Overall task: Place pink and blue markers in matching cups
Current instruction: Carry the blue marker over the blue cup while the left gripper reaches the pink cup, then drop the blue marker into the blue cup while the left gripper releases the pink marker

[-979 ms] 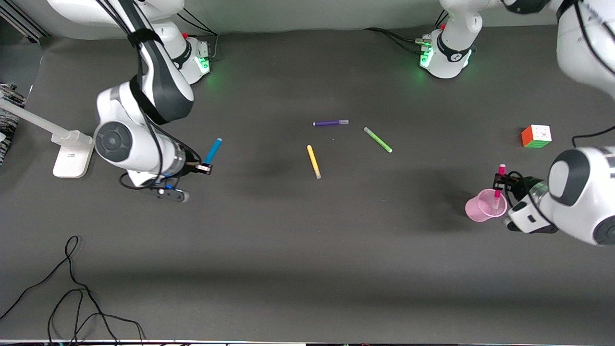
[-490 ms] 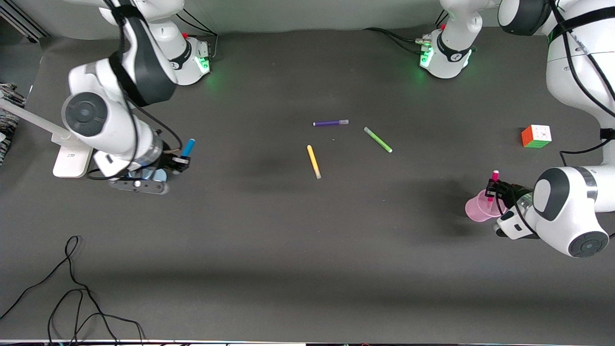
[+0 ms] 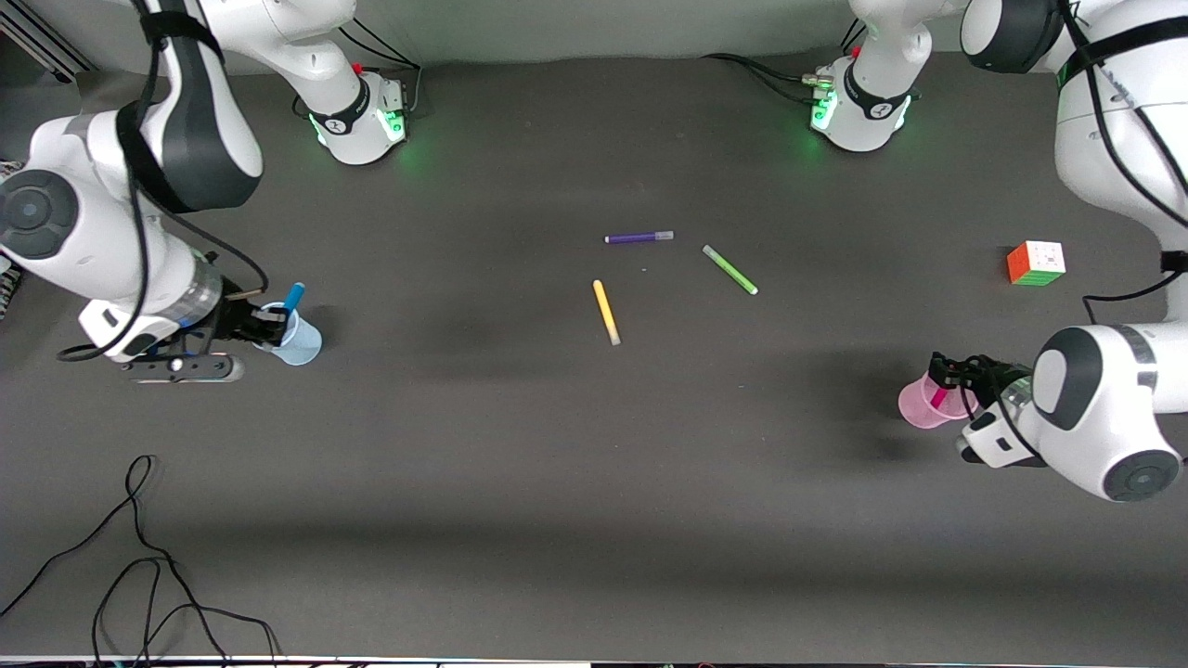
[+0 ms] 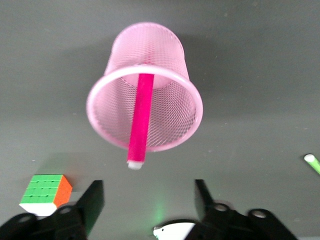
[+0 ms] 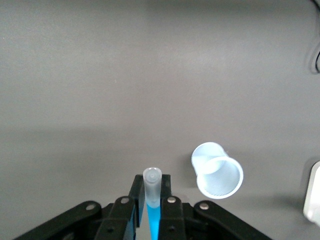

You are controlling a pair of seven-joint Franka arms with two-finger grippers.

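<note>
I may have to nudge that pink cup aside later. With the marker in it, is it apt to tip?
Probably yes. The pink cup is thin mesh, so likely light, and narrower at its base than its rim. The pink marker leans and sticks out past the rim, so a push near the rim may topple it.

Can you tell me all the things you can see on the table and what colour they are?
pink marker: 1, magenta, standing in the pink cup
pink cup: 1, pale pink, toward the left arm's end
blue marker: 1, bright blue, held above the table
blue cup: 1, pale blue, toward the right arm's end
purple marker: 1, purple, mid-table
green marker: 1, lime, beside the purple one
yellow marker: 1, yellow, nearer the camera than the purple one
puzzle cube: 1, multicoloured
black cable: 1, nearest the camera
left gripper: fingers open over the pink cup
right gripper: fingers shut on the blue marker
</note>
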